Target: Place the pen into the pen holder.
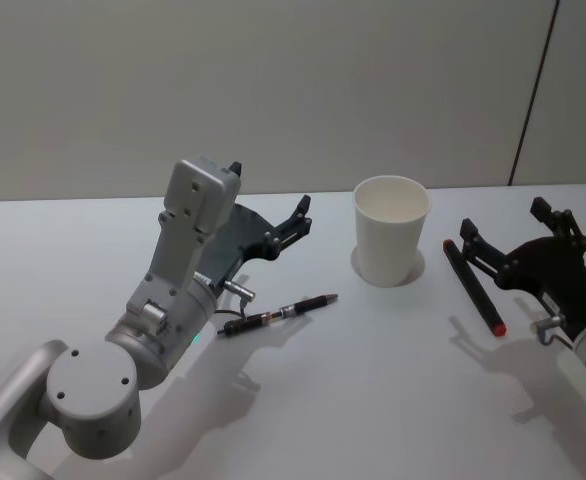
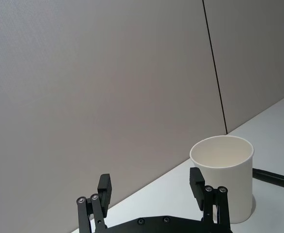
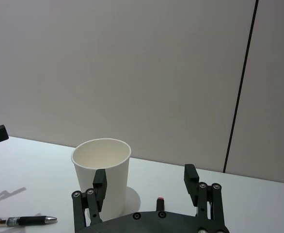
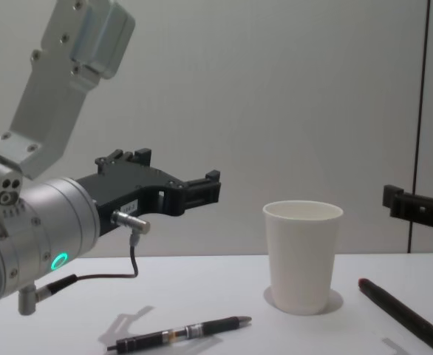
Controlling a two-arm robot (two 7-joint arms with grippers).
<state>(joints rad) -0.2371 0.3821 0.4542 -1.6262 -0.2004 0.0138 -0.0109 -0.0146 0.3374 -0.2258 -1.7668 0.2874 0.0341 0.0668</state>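
Nearest on the white tabletop (image 1: 373, 400), a slim black pen with a silver tip (image 1: 278, 313) is lying flat just beside the left arm's wrist, its tip close to the cup. Farther right, a second black pen with a red end (image 1: 473, 290) is lying flat near the cup's base. Two candidates for the task, neither picked up yet.

Risks I'm seeing:
- A thin pen lying flat is probably going to roll or skid if the jaws come down off-centre.
- The paper cup is standing loose, so a wrist or a tilted pen clipping the rim is likely to tip it.
- The cup looks shorter than the pens, so a dropped pen is going to lean on the rim.

Left gripper (image 2: 150, 180) is hovering above the tabletop, jaws spread wide, gripping nothing. Right gripper (image 3: 145, 175) is also spread wide and empty. It's sitting by the red-ended pen, seemingly above it rather than touching, though the angle isn't clear on that.

Farther back, the plain white tapered paper cup (image 1: 390, 235) is standing upright and empty between the two grippers.
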